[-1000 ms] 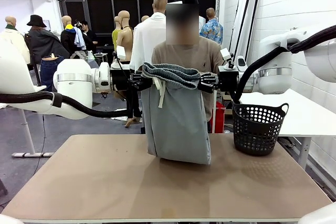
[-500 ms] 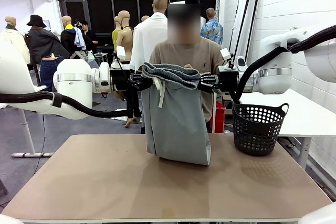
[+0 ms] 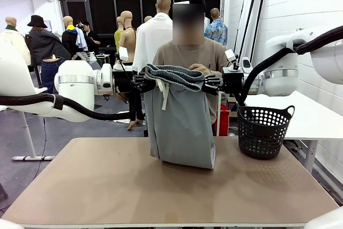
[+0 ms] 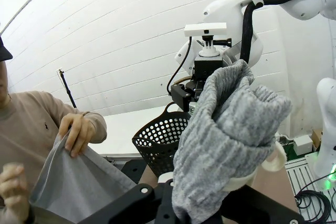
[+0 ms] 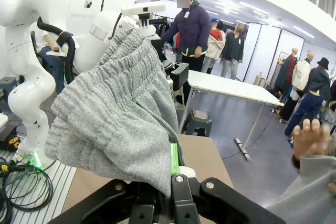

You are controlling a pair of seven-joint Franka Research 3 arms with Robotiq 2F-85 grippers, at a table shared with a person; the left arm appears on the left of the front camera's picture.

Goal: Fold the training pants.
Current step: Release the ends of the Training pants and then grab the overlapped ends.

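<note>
1. You have the training pants [image 3: 179,127] hanging upright over the far half of the worktop [image 3: 107,186]. They are strung by the gathered waistband [image 3: 174,74] between the two arms.
2. The left fingers [image 3: 144,84] are pressed together on the waistband's left end. In the left wrist view the grey knit bunches right over them.
3. The right fingers [image 3: 210,83] are clamped on the waistband's right end. In the right wrist view the cloth drapes over a green pad [image 5: 174,158].
4. The lower end of the pants touches the worktop and rolls under in a soft curl. The rest hangs clear.
5. The white drawstring [image 3: 163,92] dangles down the front, loose.
6. The person's hand [image 4: 79,127] pinches grey cloth on the far side. Which part of the garment it is, you cannot tell.
7. The black basket [image 3: 262,130] stands well apart, to the right.
8. Judged progress: early to middle. The pants hang as one narrow panel, so the legs look doubled together. No flat fold lies on the worktop yet.
9. Left to do, likely: lower the pants flat, fold them crosswise, let go.
</note>
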